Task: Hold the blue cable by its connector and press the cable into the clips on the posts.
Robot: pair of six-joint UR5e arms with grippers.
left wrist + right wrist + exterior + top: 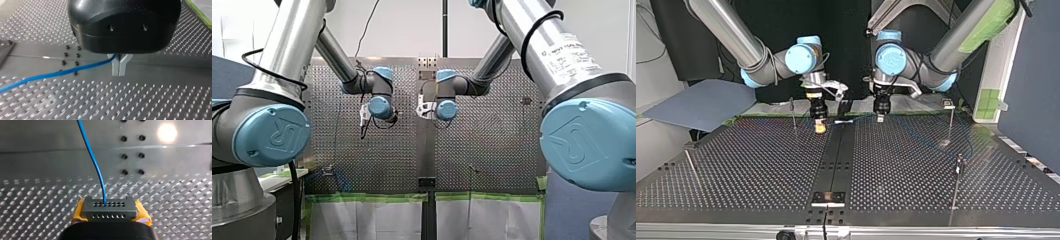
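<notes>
**Connector pinched on the right, cable nipped on the left**

Right gripper (110,212): the yellow pads (78,211) squeeze the connector (109,207) from both sides. The connector is a grey, matte, rectangular block with two rows of small round holes. The cable (92,157) sits in one hole near the middle of the upper row. From there it rises ahead of the gripper in a gentle curve. It is thin and blue with a smooth jacket.

Left gripper (119,67): black, glossy, rounded housing. The two flat metal fingers (115,68) are pressed together and flare into a Y at the root. The cable runs into that fork and is nipped there. From the fork it leads off sideways, low over the table.

Table (751,170): dark metal sheet with a regular grid of small holes. A smooth, unperforated strip (836,155) runs down the middle and carries paired dark screws (132,155).

Top view: both grippers point down, close above the table at the strip's far end. The right gripper is just left of the strip and the left gripper just right of it. They are near each other but apart.

Thin upright posts (952,122) stand on the table toward both sides of the top view. The clips at their tops are too small to read. The cable is too fine to trace in the top view.
</notes>
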